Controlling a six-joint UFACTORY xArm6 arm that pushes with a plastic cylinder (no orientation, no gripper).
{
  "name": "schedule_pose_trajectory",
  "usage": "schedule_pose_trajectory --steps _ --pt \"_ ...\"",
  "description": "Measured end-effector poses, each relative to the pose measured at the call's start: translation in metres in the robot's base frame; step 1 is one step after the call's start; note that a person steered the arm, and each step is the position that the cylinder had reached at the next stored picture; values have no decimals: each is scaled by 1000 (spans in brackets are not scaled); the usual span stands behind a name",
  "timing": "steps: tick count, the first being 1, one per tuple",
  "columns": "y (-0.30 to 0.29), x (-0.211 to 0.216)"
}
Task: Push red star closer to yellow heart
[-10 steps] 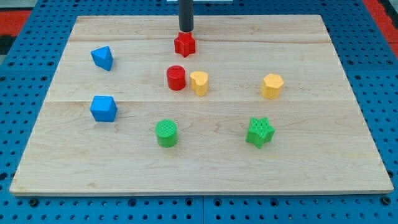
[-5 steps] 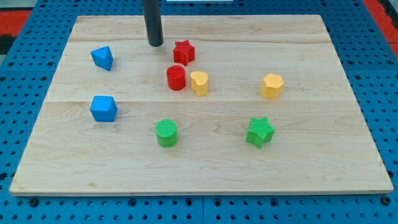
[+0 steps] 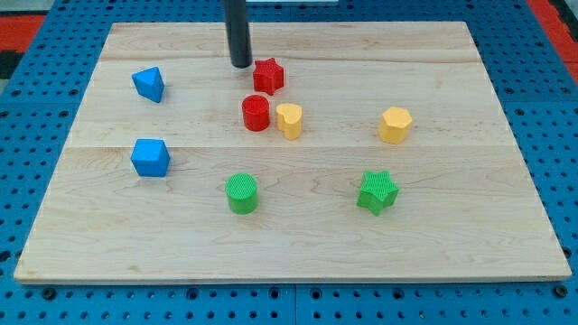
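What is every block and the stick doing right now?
my tip: on the board, just left of the red star, slightly above it.
red star: sitting flat, above the red cylinder.
red cylinder: upright, right beside the yellow heart.
yellow heart: upright.
yellow hexagon: alone at the view's right.
blue blocks: apart, at the view's left.
green cylinder: upright.
green star: flat.

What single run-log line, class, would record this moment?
tip: my tip left of red star, small gap | target: yellow heart below star, beside red cylinder | state: star not yet at heart
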State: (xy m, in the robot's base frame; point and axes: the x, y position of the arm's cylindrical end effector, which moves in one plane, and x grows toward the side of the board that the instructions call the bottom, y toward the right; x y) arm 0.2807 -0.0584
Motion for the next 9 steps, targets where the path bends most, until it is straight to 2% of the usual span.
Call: schedule_pose_trajectory --steps 2,3,6,8,9 --pt "27 4" --pt "15 17" --pt "-3 19" --pt "7 56" --pt "11 44"
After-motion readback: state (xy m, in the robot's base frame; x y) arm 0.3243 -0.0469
